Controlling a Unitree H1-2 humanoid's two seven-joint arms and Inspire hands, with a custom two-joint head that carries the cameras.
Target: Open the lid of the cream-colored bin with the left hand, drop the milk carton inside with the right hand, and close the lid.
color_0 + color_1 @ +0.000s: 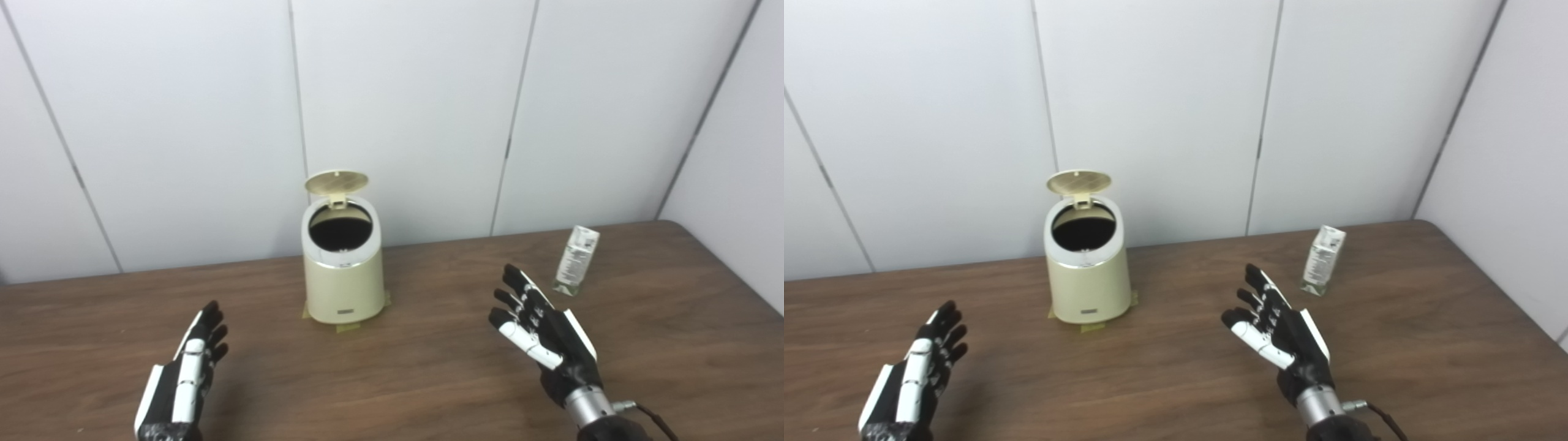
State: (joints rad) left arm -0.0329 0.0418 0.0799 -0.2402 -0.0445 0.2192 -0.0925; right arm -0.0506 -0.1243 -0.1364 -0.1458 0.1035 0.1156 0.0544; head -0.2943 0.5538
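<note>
A cream-colored bin (343,278) stands at the middle back of the wooden table (392,367). Its round lid (336,182) is swung up on the rear hinge, and the dark inside shows. A small white milk carton (576,260) stands upright on the table to the right. My left hand (187,373) hovers near the front left, open, holding nothing, well short of the bin. My right hand (542,334) is open with fingers spread, just in front and to the left of the carton, not touching it.
Yellowish tape patches (349,327) stick out from under the bin's base. White wall panels (429,110) close off the back, and another panel runs along the table's right edge.
</note>
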